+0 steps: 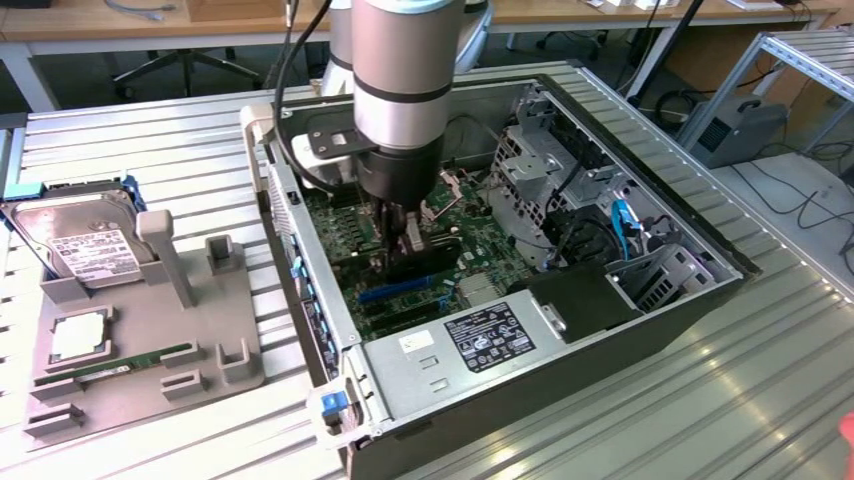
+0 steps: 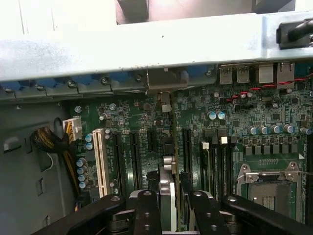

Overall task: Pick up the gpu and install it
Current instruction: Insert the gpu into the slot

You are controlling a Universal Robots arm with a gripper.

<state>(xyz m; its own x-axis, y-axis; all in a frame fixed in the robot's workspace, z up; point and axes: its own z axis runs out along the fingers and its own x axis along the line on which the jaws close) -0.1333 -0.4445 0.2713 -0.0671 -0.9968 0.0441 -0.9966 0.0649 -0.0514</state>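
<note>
tool [image 2: 175, 205] – pinching gpu [image 2: 168, 181] edge-on | over mobo slots [image 2: 146, 147] in PC case [image 1: 441, 385] | labels – unreadable

**Labels in view, none I can read**

From my station I see a white label [image 1: 100, 255] on the silver hard drive [image 1: 74, 235] at the exterior view's left, its print too small to make out. A black sticker [image 1: 489, 337] with white print and marks sits on the power supply [image 1: 461, 350] in the open computer case [image 1: 694, 300]; the characters stay illegible. On the motherboard [image 2: 244, 117] in the wrist view, I can read no lettering
</note>
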